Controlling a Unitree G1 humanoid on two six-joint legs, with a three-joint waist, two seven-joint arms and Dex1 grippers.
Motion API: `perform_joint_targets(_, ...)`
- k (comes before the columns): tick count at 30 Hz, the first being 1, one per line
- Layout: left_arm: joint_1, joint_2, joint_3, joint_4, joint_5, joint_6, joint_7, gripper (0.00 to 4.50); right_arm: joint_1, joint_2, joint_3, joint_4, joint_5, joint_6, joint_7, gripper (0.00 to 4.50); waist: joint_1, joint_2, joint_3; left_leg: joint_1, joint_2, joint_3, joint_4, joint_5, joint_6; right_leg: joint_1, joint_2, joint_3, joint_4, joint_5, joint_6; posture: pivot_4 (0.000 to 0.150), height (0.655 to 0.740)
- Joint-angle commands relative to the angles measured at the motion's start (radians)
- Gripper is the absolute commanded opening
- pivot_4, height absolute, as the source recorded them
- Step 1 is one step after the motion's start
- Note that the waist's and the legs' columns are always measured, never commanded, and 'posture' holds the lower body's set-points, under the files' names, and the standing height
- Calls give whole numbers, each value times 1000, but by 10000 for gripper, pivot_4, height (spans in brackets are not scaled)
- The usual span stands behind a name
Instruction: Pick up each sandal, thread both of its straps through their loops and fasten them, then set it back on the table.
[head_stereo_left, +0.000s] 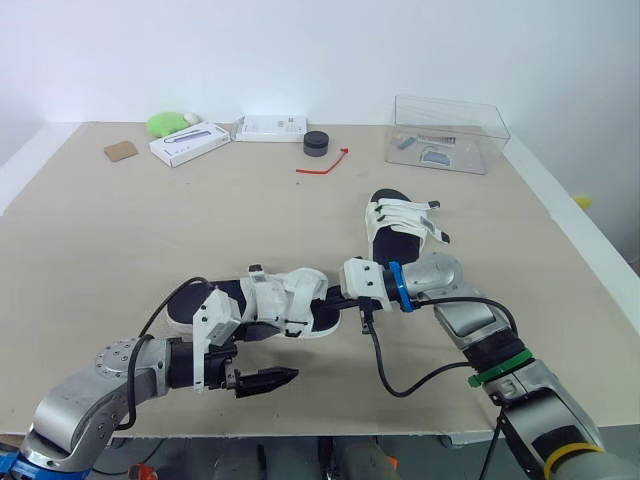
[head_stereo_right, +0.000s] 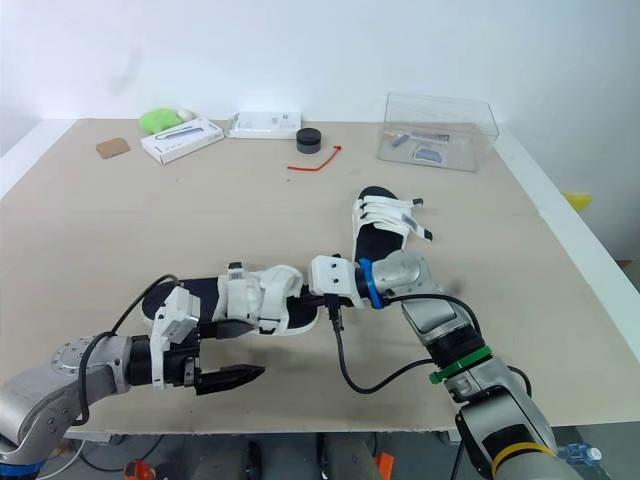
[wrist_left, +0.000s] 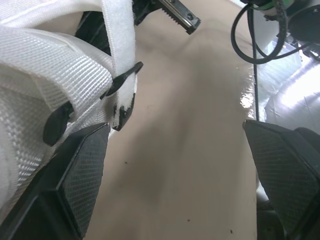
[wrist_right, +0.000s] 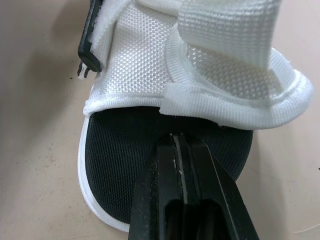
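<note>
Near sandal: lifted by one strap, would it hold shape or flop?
Its woven strap hangs loose and curled, so it would likely flop. The near sandal looks light, given its thin sole. Being flat-bottomed, it should probably slide, not roll, if pushed.

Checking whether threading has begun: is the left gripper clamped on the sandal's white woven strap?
No, the left gripper has its textured black pads wide apart over bare beige table.

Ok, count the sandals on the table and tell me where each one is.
2. The near sandal lies by the front edge, left of centre; the far sandal lies farther back, right of centre. None seems hidden.
</note>
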Motion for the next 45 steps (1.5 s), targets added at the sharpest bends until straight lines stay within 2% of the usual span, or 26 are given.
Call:
perform_joint_targets(1,-4,-16,-11,0,7,-35,2,43974,15,-10,13,-7,-23,6,9,0,0,0,0,0,0,0,0,0,0,0,0,0,0,0,0,1500,7400)
perform_joint_targets(15,-10,-56,-85,21,81,-118,-3,43974,25,-20,9,-18,-27,2,6,0,0,0,0,0,0,0,0,0,0,0,0,0,0,0,0,1500,7400)
perform_joint_targets(23,-31,-62,-65,25,84,-146,1,43974,28,-19,11,-23,-27,3,4,0,0,0,0,-1,0,0,0,0,0,0,0,0,-1,0,0,1500,7400)
perform_joint_targets(29,-14,-51,-35,13,55,-129,-1,43974,26,-17,11,-20,-28,4,3,0,0,0,0,-1,0,0,0,0,0,0,0,0,-1,0,0,1500,7400)
perform_joint_targets(39,46,-85,56,-20,-55,-73,100,43974,20,-17,8,-10,-29,1,2,0,0,0,0,0,0,0,0,0,0,0,0,0,-1,0,0,1500,7400)
perform_joint_targets(45,60,-65,79,-23,-73,-63,105,43974,13,-12,9,-3,-31,-1,2,0,0,0,0,0,0,0,0,0,0,0,0,0,-1,0,0,1500,7400)
